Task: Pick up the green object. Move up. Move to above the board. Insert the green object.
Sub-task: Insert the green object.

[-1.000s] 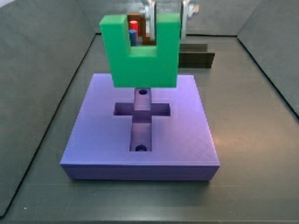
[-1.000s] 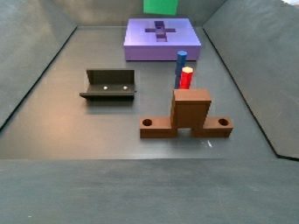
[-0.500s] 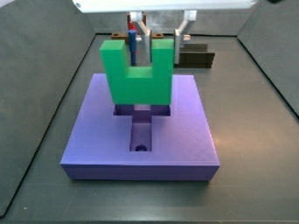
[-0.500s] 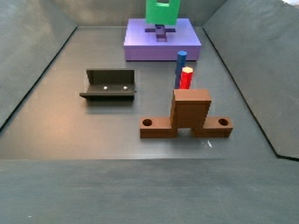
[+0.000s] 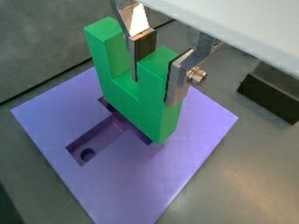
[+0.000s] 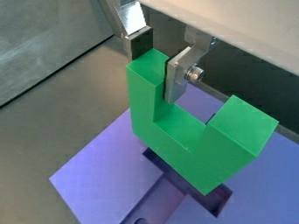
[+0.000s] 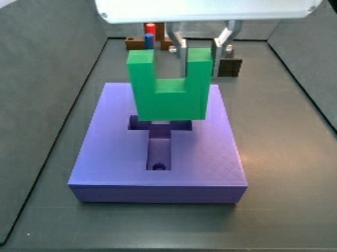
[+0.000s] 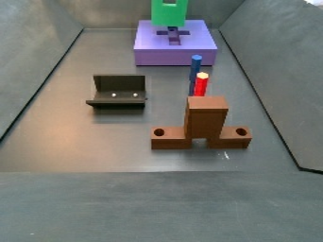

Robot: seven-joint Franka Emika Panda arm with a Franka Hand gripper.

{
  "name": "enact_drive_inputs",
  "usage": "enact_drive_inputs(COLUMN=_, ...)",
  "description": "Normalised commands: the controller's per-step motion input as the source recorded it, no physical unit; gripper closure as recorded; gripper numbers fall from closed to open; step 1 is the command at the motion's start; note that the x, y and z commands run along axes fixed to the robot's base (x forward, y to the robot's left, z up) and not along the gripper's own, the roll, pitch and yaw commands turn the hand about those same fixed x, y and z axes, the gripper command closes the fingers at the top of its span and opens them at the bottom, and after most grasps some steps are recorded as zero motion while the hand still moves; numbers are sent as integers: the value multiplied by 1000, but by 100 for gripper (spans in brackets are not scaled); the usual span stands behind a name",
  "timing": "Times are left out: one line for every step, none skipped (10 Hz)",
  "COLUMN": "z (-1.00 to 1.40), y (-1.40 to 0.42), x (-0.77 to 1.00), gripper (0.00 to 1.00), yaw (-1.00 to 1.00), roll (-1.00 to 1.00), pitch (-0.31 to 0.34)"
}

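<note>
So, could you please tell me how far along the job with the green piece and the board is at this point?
Pick-up, lift and carry look done: the tool is shut on one prong of the green piece, held upright over the board. In hand is the insertion: the piece's base hovers above the cross-shaped recess, not yet in it. Left: seating it fully and letting go.

On the dark grey floor (image 8: 76, 132) stand the board (image 8: 202, 52), a dark olive open box (image 8: 117, 92), a brown block (image 8: 202, 125) and, beside it, blue (image 8: 197, 64) and red pegs (image 8: 199, 84), while the gripper (image 7: 194, 41) hangs above the board.
</note>
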Motion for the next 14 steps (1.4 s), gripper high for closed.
enact_drive_inputs(z=-349, y=34, x=0, gripper=100, yaw=0, roll=-79, pitch=-6)
enact_drive_inputs(z=-271, y=54, x=-29, gripper=100, yaw=0, roll=-139, pitch=-4)
enact_drive_inputs(z=-151, y=63, x=-46, gripper=100, yaw=0, roll=-141, pitch=-10)
enact_drive_inputs(z=-77, y=0, x=0, gripper=100, yaw=0, roll=-34, pitch=0)
enact_drive_inputs(z=-26, y=0, x=0, gripper=100, yaw=0, roll=-26, pitch=0)
enact_drive_inputs(z=0, y=-74, x=60, gripper=100, yaw=0, roll=-13, pitch=24)
enact_drive_inputs(z=0, y=-74, x=17, gripper=100, yaw=0, roll=0, pitch=11)
enact_drive_inputs(z=0, y=0, x=-86, gripper=100, yaw=0, roll=0, pitch=0)
enact_drive_inputs(z=0, y=49, x=-560, gripper=100, yaw=-160, roll=9, pitch=-129)
enact_drive_inputs(z=-23, y=0, x=0, gripper=100, yaw=0, roll=0, pitch=0)
enact_drive_inputs(z=-89, y=0, x=0, gripper=100, yaw=0, roll=0, pitch=0)
enact_drive_inputs(z=-151, y=0, x=0, gripper=100, yaw=0, roll=0, pitch=0)
enact_drive_inputs(z=-206, y=0, x=97, gripper=100, yaw=0, roll=-34, pitch=0)
enact_drive_inputs(z=-303, y=0, x=0, gripper=100, yaw=0, roll=-59, pitch=-4)
